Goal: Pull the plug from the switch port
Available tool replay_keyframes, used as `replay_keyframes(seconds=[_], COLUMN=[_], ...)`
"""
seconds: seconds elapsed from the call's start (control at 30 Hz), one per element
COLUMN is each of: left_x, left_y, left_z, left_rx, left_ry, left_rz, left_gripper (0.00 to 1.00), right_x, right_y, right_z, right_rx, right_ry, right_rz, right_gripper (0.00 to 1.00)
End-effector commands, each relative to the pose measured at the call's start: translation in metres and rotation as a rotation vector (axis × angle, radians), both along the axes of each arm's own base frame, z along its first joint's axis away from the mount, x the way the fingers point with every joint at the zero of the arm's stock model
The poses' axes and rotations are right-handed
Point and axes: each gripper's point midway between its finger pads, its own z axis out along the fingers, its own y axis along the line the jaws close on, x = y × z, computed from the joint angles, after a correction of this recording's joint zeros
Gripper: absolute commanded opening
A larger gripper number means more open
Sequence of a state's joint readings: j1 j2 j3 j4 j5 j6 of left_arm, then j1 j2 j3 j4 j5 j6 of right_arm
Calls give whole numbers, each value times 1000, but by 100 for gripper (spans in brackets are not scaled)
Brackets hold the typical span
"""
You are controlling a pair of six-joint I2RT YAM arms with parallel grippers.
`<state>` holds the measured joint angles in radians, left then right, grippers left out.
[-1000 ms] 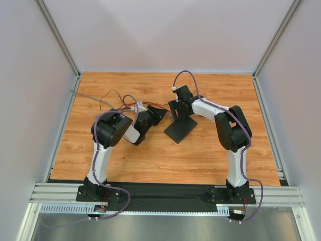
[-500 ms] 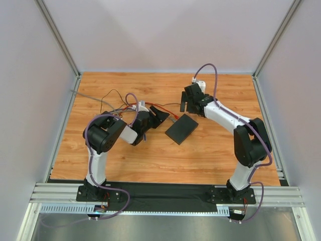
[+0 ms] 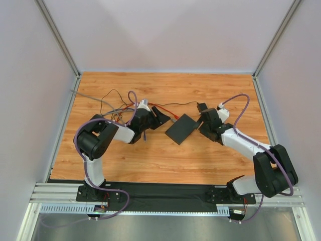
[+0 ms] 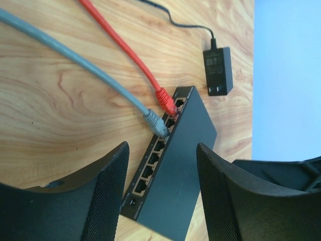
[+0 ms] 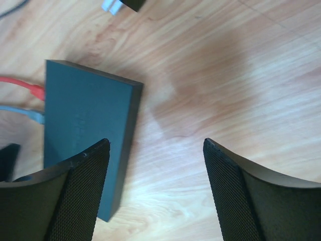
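Note:
The switch (image 3: pixel 181 128) is a flat matte-black box lying on the wood table; it also shows in the left wrist view (image 4: pixel 186 165) and the right wrist view (image 5: pixel 80 120). A red plug (image 4: pixel 165 102) and a grey plug (image 4: pixel 156 123) sit either side of an empty port on its narrow edge. My left gripper (image 3: pixel 161 117) is open, its jaws (image 4: pixel 161 149) just short of the port edge and the plugs. My right gripper (image 3: pixel 203 125) is open and empty (image 5: pixel 156 144), low at the switch's right side, one finger (image 5: pixel 75 191) over its top.
A small black power-adapter block (image 4: pixel 217 71) lies behind the switch, with its white prongs in the right wrist view (image 5: pixel 111 6). Red (image 3: pixel 156 107), grey (image 3: pixel 88 95) and black (image 3: pixel 113 93) cables trail over the table's left and back. Grey walls enclose the table.
My right arm has swung from above the switch's back edge, out to the switch's right side. My left arm's elbow has shifted left; its gripper stays at the ports.

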<state>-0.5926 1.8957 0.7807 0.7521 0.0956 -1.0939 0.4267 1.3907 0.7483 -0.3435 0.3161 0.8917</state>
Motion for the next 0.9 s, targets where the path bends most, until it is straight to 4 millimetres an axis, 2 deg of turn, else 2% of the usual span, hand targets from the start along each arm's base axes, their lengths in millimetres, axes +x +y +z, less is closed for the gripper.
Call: replay_keyframes(seconds=[0.0,0.03,0.1,0.13,0.2,0.23,0.27,0.3,0.37,0.47,0.5,0.6,0.7,0.8,0.83,0.87], left_x=[0,1,2,3,3,3,4,4,4,3,4,5,7,10,12,12], left_y=[0,0,3,6,8,10,11,11,13,13,13,14,16,21,22,23], left_z=[9,10,10,8,10,8,10,10,10,7,7,5,9,9,12,11], left_rx=[2,-5,-27,-27,-39,-39,-41,-41,-42,-39,-41,-48,-82,-96,-106,-109], left_ry=[-12,-7,2,7,6,9,5,3,6,15,15,20,20,19,13,16], left_rz=[-41,-43,-47,-41,-40,-38,-35,-37,-33,-32,-31,-30,-17,-1,5,5], left_gripper=[62,62,61,60,60,60,60,59,59,59,58,54,49,48,48,47], right_x=[28,31,34,35,34,41,43,44,51,60,68,86,120,136,144,157], right_y=[21,26,32,33,33,38,37,38,40,40,43,44,58,73,75,86], right_z=[22,22,9,10,-4,0,-8,-11,-15,-19,-12,-6,5,13,9,26], right_rx=[166,186,207,217,210,227,213,209,192,173,178,142,152,182,182,217], right_ry=[-159,-167,-154,-163,-138,-173,-161,-157,-166,-181,-203,-218,-228,-235,-228,-260], right_rz=[-59,-49,-45,-45,-45,-34,-25,-18,-5,10,21,84,170,257,263,299], right_gripper=[76,75,69,69,62,59,47,40,35,36,36,38,39,40,41,41])
